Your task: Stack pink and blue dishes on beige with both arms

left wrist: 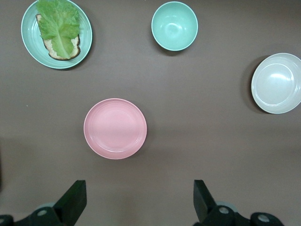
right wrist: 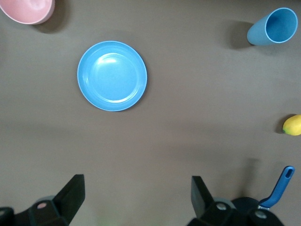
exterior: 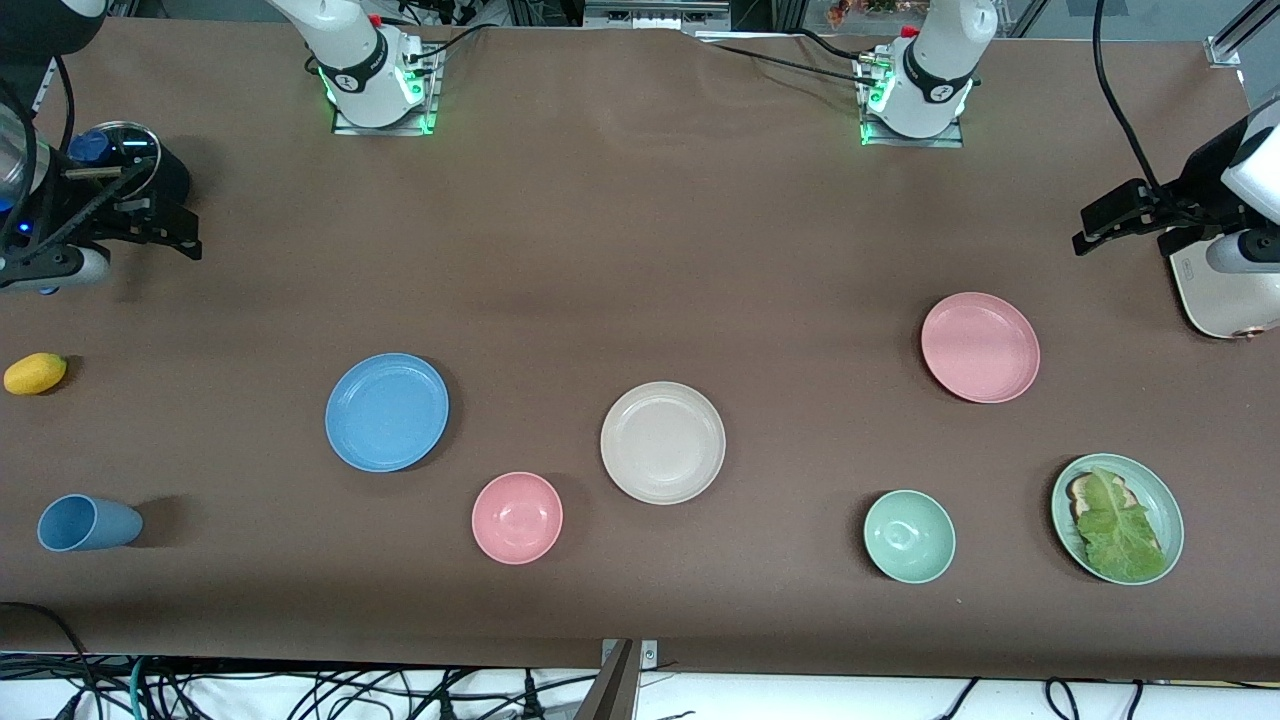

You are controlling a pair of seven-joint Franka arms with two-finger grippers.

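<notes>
Pink plate (exterior: 980, 347) and blue plate (exterior: 387, 411) are lying untouched; left tool (left wrist: 139, 202) and right tool (right wrist: 138, 200) are waiting released, each needing descent before stacking on beige plate (exterior: 663, 442).

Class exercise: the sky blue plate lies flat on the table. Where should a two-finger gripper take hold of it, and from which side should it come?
Probably the rim. The blue plate lies flat and shallow, too wide to span, so one finger goes inside the raised edge and one outside. The open right gripper could come down from above onto the edge toward the right arm's base; the pink bowl sits clear of that edge.
</notes>
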